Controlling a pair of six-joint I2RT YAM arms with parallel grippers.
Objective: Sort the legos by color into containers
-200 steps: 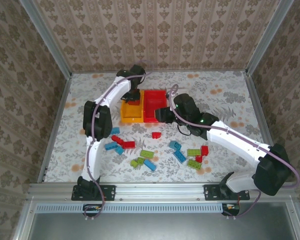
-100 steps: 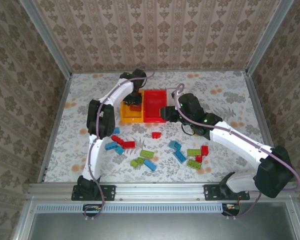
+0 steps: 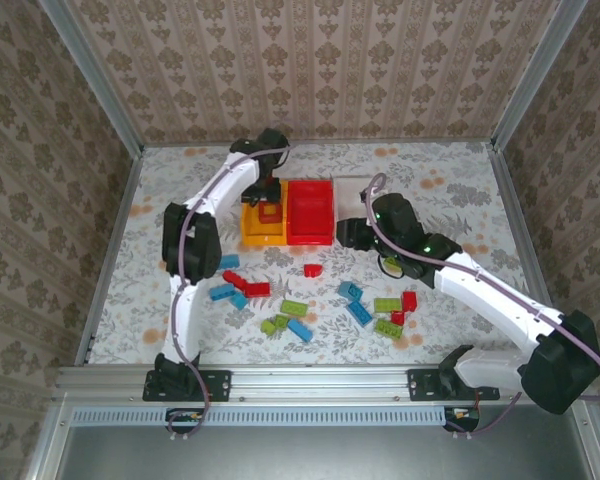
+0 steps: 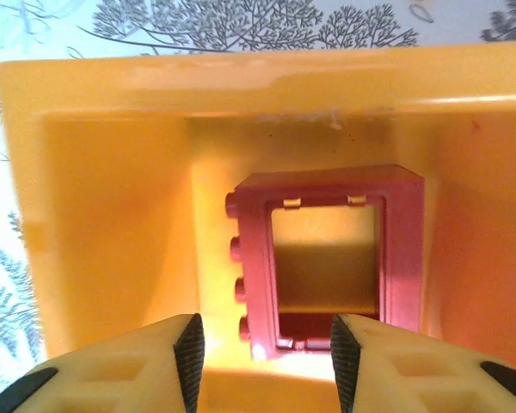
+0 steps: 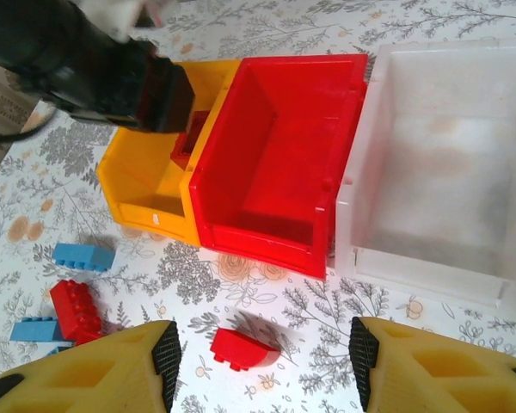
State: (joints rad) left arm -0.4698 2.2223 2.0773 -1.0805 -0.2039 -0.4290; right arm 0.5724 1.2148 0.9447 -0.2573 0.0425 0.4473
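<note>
An open square red frame lies inside the yellow-orange bin, also seen from above as frame and bin. My left gripper hovers open just over the frame's near edge, not gripping it. The red bin stands right of the yellow one, and the white bin right of that. My right gripper is open by the front of the white bin, and a small red brick is on the table, in front of the red bin. Red, blue and green legos lie scattered nearer the arms.
The left arm's black wrist hangs over the yellow bin. A blue brick and a red brick lie at the left. A metal frame edges the table, and wallpapered walls enclose it.
My right arm has drawn back to the right, away from the front of the red bin. My left gripper has shifted slightly above the yellow bin.
</note>
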